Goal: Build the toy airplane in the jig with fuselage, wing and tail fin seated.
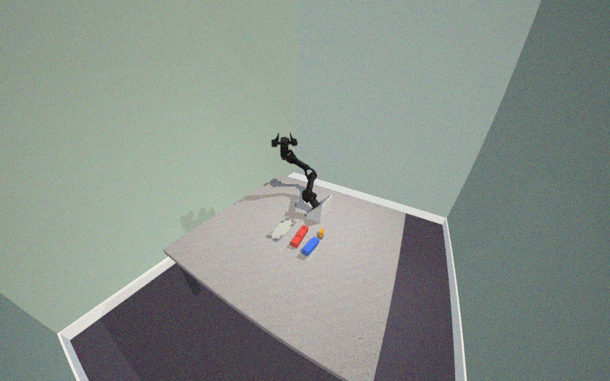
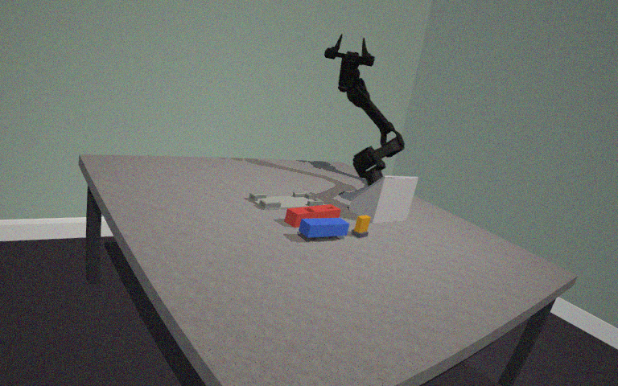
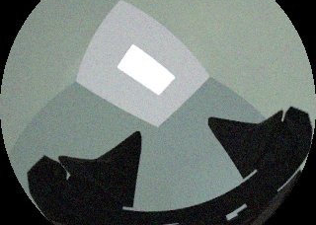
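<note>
The red fuselage (image 1: 299, 236) (image 2: 313, 217) lies on the table, with sockets visible on its top, between the jig and the wing. The pale grey jig (image 1: 282, 229) (image 2: 287, 202) lies beside it, and its cradle holds nothing. The blue wing (image 1: 310, 247) (image 2: 324, 227) rests on the table on the fuselage's other side, apart from it. The small orange tail fin (image 1: 321, 232) (image 2: 362, 223) stands near the wing's end on a dark base. My gripper (image 1: 284, 134) (image 2: 352, 37) (image 3: 176, 128) is open and empty, raised high above the table and pointing upward.
A light grey wedge-shaped block (image 1: 314, 214) (image 2: 395, 199) stands at the arm's base, close to the tail fin and jig. The table (image 1: 270, 273) (image 2: 255, 296) has its edges in view. The wrist view shows the ceiling, a bright light panel (image 3: 146, 69) and walls.
</note>
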{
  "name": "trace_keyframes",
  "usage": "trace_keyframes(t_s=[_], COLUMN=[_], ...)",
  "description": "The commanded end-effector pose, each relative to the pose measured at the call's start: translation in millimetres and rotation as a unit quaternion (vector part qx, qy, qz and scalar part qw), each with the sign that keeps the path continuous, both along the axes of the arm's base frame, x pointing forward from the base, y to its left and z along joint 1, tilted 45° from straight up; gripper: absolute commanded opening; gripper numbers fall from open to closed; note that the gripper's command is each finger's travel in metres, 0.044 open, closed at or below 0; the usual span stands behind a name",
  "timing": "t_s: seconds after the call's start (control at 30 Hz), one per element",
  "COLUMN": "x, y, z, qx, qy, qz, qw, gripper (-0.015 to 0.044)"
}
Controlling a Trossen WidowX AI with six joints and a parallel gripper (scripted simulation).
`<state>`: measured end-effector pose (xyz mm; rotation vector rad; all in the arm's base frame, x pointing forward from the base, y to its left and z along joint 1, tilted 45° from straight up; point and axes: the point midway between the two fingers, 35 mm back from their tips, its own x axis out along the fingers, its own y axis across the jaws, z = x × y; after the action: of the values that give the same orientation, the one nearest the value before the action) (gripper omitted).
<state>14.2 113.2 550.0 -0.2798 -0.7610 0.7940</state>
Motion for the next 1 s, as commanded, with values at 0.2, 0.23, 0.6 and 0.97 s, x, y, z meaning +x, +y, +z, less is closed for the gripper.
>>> trace_keyframes(t_s=[0.2, 0.23, 0.6, 0.97], x=[52.9, 70.5, 236.9, 334.2], y=[-8.9, -11.2, -29.1, -42.7], z=[-4.6, -8.2, -92.9, -248.3], qx=[0.032, 0.041, 0.118, 0.117], qy=[0.087, 0.116, 0.415, 0.652], qz=[-0.009, -0.013, -0.102, -0.261], qw=[0.996, 0.992, 0.896, 0.702], gripper=[0.044, 0.044, 0.044, 0.044])
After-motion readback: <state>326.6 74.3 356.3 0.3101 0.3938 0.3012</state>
